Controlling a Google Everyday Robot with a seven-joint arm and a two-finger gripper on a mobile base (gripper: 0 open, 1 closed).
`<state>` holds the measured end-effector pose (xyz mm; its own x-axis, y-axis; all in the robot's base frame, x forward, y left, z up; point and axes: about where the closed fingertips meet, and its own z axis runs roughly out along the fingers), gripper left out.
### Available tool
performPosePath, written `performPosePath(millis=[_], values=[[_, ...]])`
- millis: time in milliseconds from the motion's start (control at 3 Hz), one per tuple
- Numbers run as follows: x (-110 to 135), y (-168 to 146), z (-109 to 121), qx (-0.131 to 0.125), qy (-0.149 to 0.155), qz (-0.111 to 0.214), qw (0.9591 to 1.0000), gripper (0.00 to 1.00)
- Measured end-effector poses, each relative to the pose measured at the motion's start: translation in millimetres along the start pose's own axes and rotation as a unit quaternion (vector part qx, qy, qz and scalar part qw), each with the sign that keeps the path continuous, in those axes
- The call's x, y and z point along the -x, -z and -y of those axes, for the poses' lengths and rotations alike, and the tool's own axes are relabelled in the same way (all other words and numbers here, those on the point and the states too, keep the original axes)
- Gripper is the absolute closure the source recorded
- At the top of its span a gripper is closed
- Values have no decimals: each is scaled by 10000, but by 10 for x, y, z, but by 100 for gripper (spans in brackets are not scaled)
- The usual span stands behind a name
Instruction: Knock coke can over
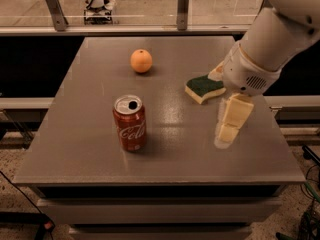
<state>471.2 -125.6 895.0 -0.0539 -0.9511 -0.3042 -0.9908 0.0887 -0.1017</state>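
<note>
The coke can (130, 123) stands upright on the grey table (75, 144), left of centre and near the front, its silver top with open pull-tab facing up. My gripper (229, 128) hangs from the white arm at the right, pointing down just above the table, well to the right of the can and apart from it. It holds nothing.
An orange (141, 61) sits at the back of the table behind the can. A green and yellow sponge (205, 88) lies just behind and left of the gripper. A rail with metal posts runs along the far edge.
</note>
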Motion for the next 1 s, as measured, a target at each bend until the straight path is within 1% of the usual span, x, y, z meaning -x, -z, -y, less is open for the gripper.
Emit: performPosePath(millis=[333, 667, 1000], values=[[196, -326, -26, 243, -168, 1156, 9929, 0], [448, -466, -87, 402, -462, 2341, 9703, 0], [562, -407, -106, 571, -564, 2942, 9524, 0]])
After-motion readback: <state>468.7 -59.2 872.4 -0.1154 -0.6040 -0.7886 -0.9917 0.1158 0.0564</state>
